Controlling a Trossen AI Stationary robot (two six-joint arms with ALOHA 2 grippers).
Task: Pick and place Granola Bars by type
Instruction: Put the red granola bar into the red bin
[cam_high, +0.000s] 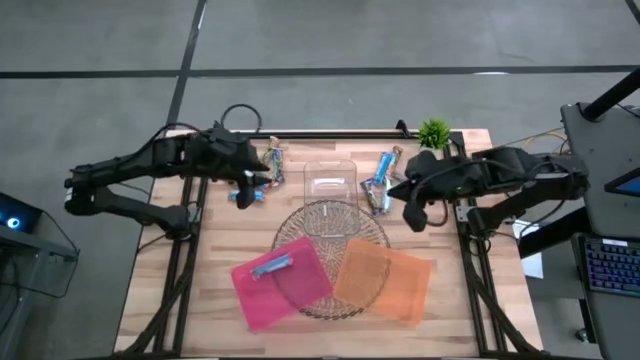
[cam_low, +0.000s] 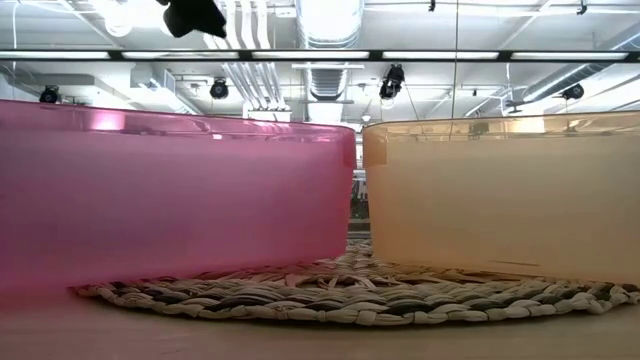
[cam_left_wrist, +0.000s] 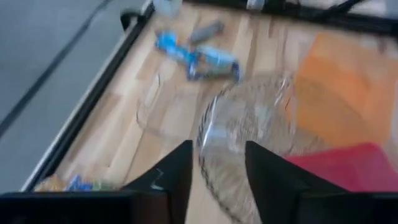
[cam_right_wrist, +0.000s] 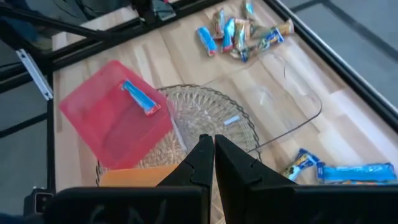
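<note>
Granola Bars in shiny crinkled wrappers lie in three places on the pale planked wooden tabletop (cam_high: 230, 240): a left cluster of blue, tan and silvery bars (cam_high: 262, 170) near the far edge, a right group of mostly light-blue bars (cam_high: 381, 180) beside the clear box, and one slim light-blue bar (cam_high: 271, 266) lying flat inside the translucent pink square tray (cam_high: 252, 297). The matching translucent orange tray (cam_high: 400, 290) sits just beside the pink one, both resting partly on a round woven mat (cam_high: 331, 222) of braided grey and cream cord. A clear, thin-walled rectangular plastic box (cam_high: 330, 180) stands at the mat's far edge, between the two bar groups. A small green leafy plant (cam_high: 433, 132) stands at the far right corner.

The left hand (cam_high: 250, 188) hovers over the left cluster, its dark matte fingers (cam_left_wrist: 171, 177) parted with nothing between them. The right hand (cam_right_wrist: 208, 158) hangs by the right group, its fingers pressed together and empty.
</note>
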